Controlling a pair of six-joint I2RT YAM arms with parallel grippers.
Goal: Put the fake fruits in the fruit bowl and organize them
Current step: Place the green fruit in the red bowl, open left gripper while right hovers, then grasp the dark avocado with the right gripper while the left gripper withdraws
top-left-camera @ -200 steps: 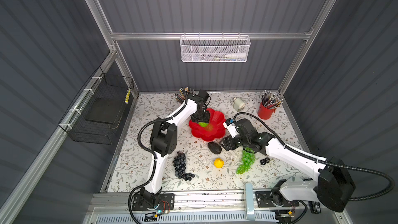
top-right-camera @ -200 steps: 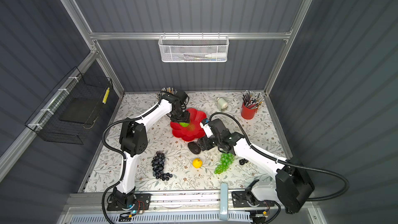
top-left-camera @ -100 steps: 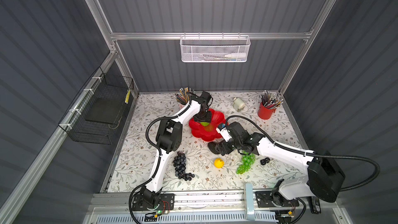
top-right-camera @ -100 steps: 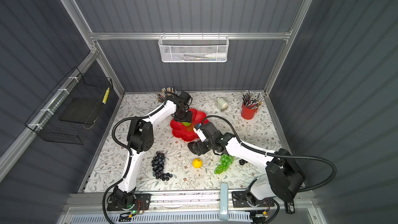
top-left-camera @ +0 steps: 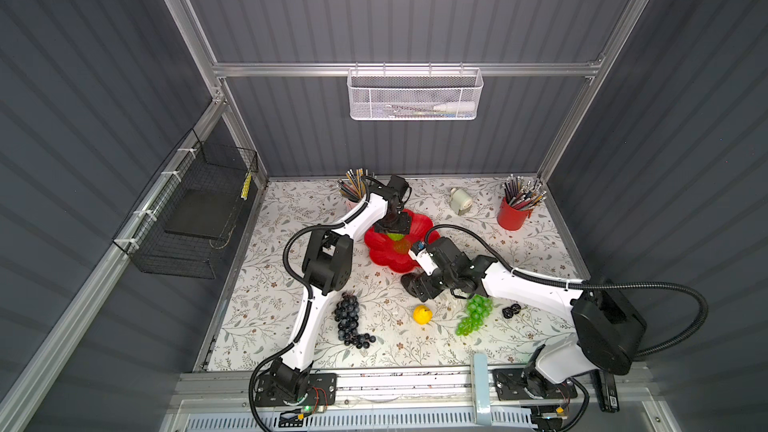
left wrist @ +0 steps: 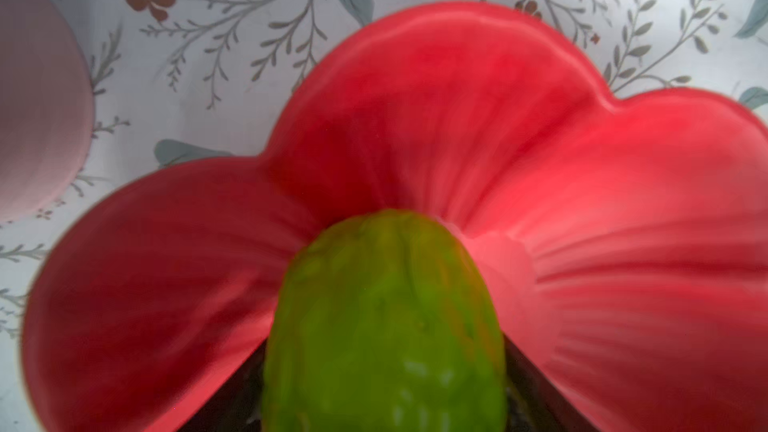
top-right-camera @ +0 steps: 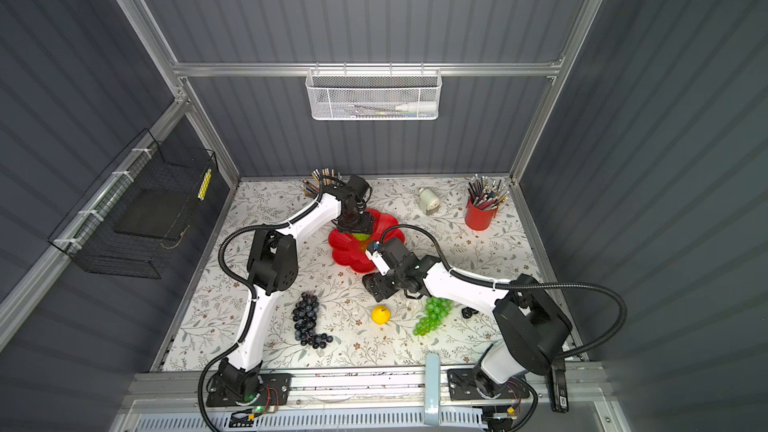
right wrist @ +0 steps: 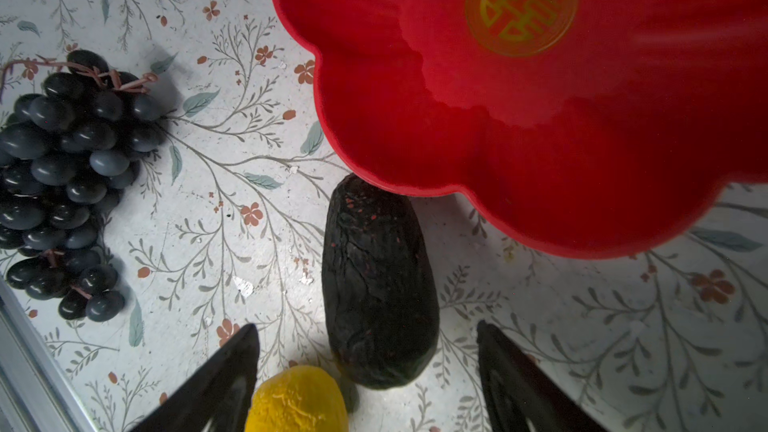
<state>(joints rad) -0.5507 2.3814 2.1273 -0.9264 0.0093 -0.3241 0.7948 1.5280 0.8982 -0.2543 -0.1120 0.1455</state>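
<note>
Fingers (right wrist: 226, 376) of my right gripper (right wrist: 368, 326) are spread but not yet around the black fruit (right wrist: 376, 280) by the bowl (right wrist: 415, 118), near side. My left gripper (top-left-camera: 395, 231) flanks the green ball (left wrist: 386, 317); whether it pinches, I cannot tell.

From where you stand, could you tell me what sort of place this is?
Probably a robot test booth: grey panelled walls on an aluminium frame, a left arm and right arm bolted to a front rail, a floral tabletop with a red pencil cup.
</note>
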